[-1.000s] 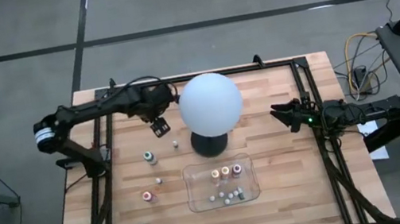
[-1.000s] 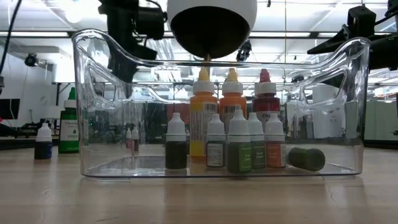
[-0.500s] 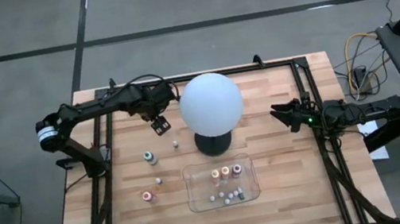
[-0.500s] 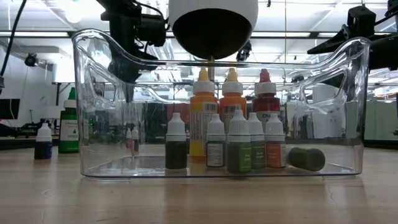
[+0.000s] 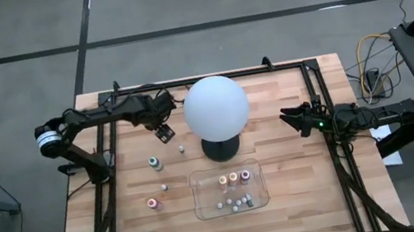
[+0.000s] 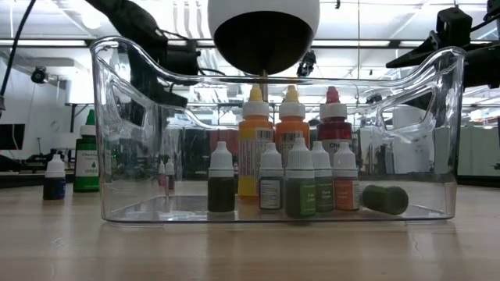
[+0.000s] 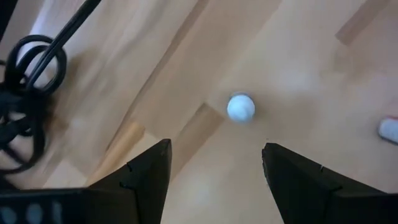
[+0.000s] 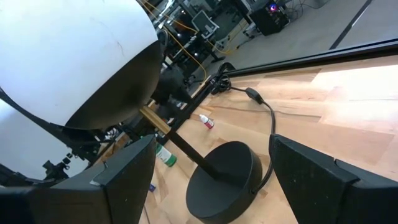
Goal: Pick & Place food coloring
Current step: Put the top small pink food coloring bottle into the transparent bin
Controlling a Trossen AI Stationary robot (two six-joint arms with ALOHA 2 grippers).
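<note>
Left gripper [image 5: 164, 132] above table [image 5: 287, 203], jaws apart, pointing down.

light: bright, even overhead | blur: left wrist view | shadows: soft

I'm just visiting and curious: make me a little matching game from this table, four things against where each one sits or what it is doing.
Things:
1. white globe
2. clear tray
3. left gripper
4. right gripper

Places or states:
a. open, waiting at the table's right side
b. holds a cluster of small bottles
c. open, hovering above one small white-capped bottle
d. on a dark stand at the table's middle

Pairs: 1-d, 2-b, 3-c, 4-a
</note>
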